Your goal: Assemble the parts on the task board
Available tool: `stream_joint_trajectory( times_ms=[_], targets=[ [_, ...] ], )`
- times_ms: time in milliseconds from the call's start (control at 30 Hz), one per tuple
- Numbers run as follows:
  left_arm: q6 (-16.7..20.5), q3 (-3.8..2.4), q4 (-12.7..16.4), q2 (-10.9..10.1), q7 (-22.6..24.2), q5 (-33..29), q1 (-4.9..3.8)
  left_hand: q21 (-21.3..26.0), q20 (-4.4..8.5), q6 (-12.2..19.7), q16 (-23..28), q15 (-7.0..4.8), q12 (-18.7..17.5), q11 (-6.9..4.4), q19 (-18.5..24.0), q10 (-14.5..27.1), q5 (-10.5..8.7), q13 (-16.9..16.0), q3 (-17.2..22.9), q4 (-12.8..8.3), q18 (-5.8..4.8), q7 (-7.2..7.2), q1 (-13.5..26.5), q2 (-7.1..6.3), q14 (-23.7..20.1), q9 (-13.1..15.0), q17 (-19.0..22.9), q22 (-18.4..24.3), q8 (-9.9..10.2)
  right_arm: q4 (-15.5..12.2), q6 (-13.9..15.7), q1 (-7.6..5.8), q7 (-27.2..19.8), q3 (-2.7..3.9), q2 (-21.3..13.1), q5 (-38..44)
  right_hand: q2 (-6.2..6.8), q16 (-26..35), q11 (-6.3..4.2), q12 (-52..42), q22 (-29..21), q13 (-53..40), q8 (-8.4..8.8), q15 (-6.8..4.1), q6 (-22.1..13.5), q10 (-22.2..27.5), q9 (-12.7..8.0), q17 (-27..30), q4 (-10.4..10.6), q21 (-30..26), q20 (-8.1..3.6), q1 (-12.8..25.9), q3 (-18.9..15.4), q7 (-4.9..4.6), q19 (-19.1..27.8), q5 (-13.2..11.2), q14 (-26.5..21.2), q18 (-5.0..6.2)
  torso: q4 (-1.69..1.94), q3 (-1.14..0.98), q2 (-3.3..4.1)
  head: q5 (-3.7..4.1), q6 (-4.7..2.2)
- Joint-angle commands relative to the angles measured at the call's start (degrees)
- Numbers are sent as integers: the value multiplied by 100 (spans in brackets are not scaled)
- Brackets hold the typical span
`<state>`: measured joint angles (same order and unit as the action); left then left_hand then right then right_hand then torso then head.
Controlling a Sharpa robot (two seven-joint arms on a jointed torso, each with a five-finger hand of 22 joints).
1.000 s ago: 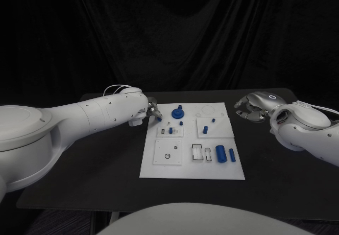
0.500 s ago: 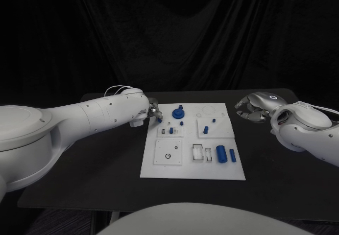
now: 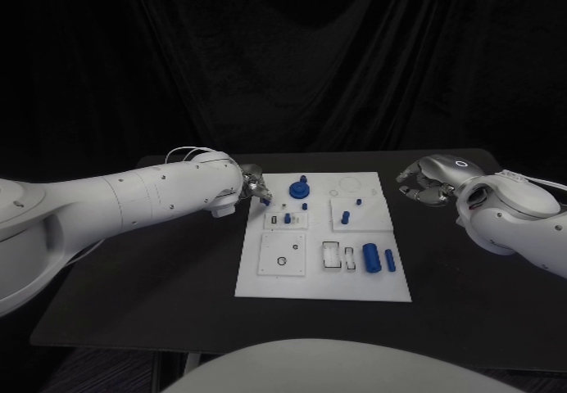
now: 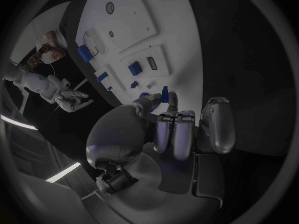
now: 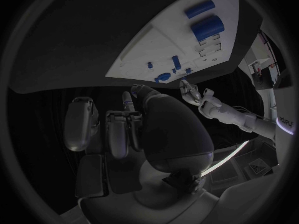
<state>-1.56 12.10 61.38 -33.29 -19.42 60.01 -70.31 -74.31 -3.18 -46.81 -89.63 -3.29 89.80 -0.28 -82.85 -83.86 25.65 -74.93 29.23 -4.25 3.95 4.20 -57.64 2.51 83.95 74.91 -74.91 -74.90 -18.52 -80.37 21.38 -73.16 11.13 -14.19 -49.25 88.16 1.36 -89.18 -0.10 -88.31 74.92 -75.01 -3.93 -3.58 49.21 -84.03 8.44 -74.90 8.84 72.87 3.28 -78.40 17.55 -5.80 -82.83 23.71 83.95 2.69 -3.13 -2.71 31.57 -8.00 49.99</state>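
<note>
The white task board (image 3: pixel 266 274) lies in the middle of the black table. On it stand a blue round part with a knob (image 3: pixel 299 190), a blue peg (image 3: pixel 344 218), a thick blue cylinder (image 3: pixel 369 256) and a thin one (image 3: pixel 389 260). My left hand (image 3: pixel 251 189) hovers at the board's far left corner and pinches a small blue part (image 4: pixel 164 94) between thumb and finger. My right hand (image 3: pixel 423 182) hangs off the board's far right side, fingers curled in on nothing (image 5: pixel 124 129).
Small blue pieces (image 3: pixel 288 219) sit in the board's left sockets, and a round hole (image 3: pixel 280 261) lies in the near left panel. The black table (image 3: pixel 142 278) has bare room on both sides of the board. A dark curtain stands behind.
My left arm has swung slightly while its hand stays at the board's far left corner with the blue part. The right hand has edged a little to the right.
</note>
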Motion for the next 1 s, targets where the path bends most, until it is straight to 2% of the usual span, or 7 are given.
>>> stream_joint_trajectory(
  times_ms=[33, 233, 433, 500, 633, 1000],
  targets=[
    [232, -6, 262, -101, -155, -34, -33, -21, 38, -32, -37, -37, 20, -48, 2, -614, -72, -1507, 157, -102, -27, -85, 65, -19, 605, 179, -1509, -1022, -49, 1, -47, 13, 114, 4, -11, -161, -11, 17, 41, 24, 1006, -1360, 11, 43, -10, -431, -7, -1441, 9, -20, -10, 37, 33, -5, 38, 22, 572, 110, 3, 0, -4, -20, 1],
    [208, -3, 655, -274, -305, -35, -47, -13, 46, -32, -37, -44, 20, -54, 2, -614, -140, -1507, 175, -69, -26, -90, 106, -30, 605, 177, -1509, -1019, -99, 2, -38, 13, 115, 4, -24, -202, -11, 22, 42, 28, 1003, -1357, 12, 43, -12, -428, -8, -1438, 6, -29, -10, 36, 36, -6, 42, 22, 570, 112, -1, -9, -10, -16, 1],
    [232, -1, 826, -316, -305, -35, -38, -5, 48, -27, -37, -46, 20, -55, 5, -614, -160, -1507, 182, -57, -24, -91, 117, -29, 605, 177, -1509, -1017, -111, 1, -31, 12, 120, 4, -38, -211, -11, 22, 42, 28, 1003, -1357, 12, 43, -12, -428, -8, -1438, 6, -29, -10, 36, 36, -6, 42, 22, 570, 112, 5, -7, -2, -15, 1],
    [216, 0, 847, -314, -309, -35, -28, -6, 50, -20, -37, -47, 20, -56, 3, -614, -173, -1507, 189, -50, -25, -91, 122, -28, 605, 177, -1509, -1017, -119, 2, -29, 12, 121, 4, -37, -212, -11, 22, 42, 28, 1003, -1357, 12, 43, -12, -428, -8, -1438, 6, -29, -10, 36, 36, -6, 42, 22, 570, 112, 1, -15, 8, -25, 1],
    [192, 0, 851, -298, -311, -35, 10, 8, 53, -2, -37, -49, 20, -58, 8, -614, -251, -1507, 205, -21, -22, -93, 143, -26, 605, 176, -1509, -1013, -152, 3, -23, 12, 120, 4, -32, -214, -11, 22, 42, 28, 1003, -1357, 12, 43, -12, -428, -8, -1438, 6, -29, -10, 36, 36, -6, 42, 22, 570, 112, 18, -35, 13, -2, 1],
    [215, 0, 765, -214, -246, -35, 129, 14, 55, 5, -37, -50, 20, -59, 9, -614, -289, -1507, 212, -7, -22, -93, 151, -25, 605, 176, -1509, -1012, -169, -9, -10, 12, 121, 3, -41, -214, -11, 22, 42, 28, 1003, -1357, 12, 43, -12, -428, -8, -1438, 6, -29, -10, 36, 36, -6, 42, 22, 570, 112, 15, -36, 11, 14, 1]
  ],
)
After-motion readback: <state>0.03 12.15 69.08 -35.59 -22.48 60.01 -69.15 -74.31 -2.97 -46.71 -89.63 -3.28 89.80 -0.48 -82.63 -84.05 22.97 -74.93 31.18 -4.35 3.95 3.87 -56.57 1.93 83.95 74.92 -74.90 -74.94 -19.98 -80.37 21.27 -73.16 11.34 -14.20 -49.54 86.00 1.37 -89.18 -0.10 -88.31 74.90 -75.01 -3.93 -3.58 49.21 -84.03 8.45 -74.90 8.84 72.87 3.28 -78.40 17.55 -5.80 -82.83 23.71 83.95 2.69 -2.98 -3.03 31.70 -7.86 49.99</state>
